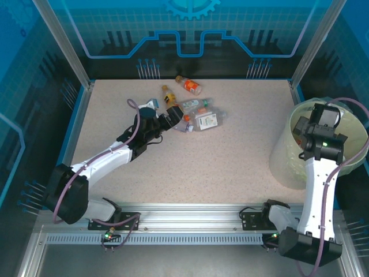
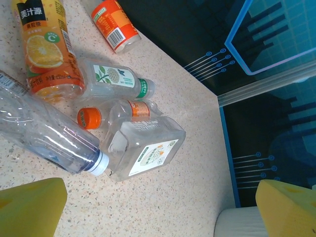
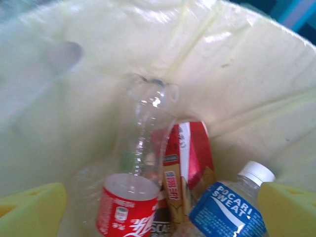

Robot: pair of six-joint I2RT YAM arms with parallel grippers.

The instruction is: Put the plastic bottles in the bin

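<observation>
Left side, bench (image 1: 230,167): left gripper (image 2: 160,210), jaws spread wide and empty, its yellow pads (image 2: 32,205) at either edge of the wrist view, poised over the near end of the loose plastic bottles (image 1: 193,107) huddled at far centre. Nearest to it is a clear bottle (image 2: 47,131), blue-capped and lying slantwise, its cap against a square bottle (image 2: 148,150). Beyond these are a green-capped bottle (image 2: 116,79), a juice bottle (image 2: 47,54) and, farthest, an orange bottle (image 2: 113,24) lying a little apart. Step judged in hand: lifting one bottle out of the huddle. Handling advised: choose a single body, set the jaws across its width, lower until the pads straddle it, and close gently, since thin walls will likely buckle or slip. The square bottle lies most nearly between the pads, just ahead of them. Right side: bin (image 1: 346,164), bag-lined, at the bench's right edge. The right gripper (image 1: 301,128) hangs over its mouth, jaws apart, grasping nothing. Beneath it inside are a red-labelled bottle (image 3: 131,202) and a blue-labelled bottle (image 3: 229,210).
</observation>
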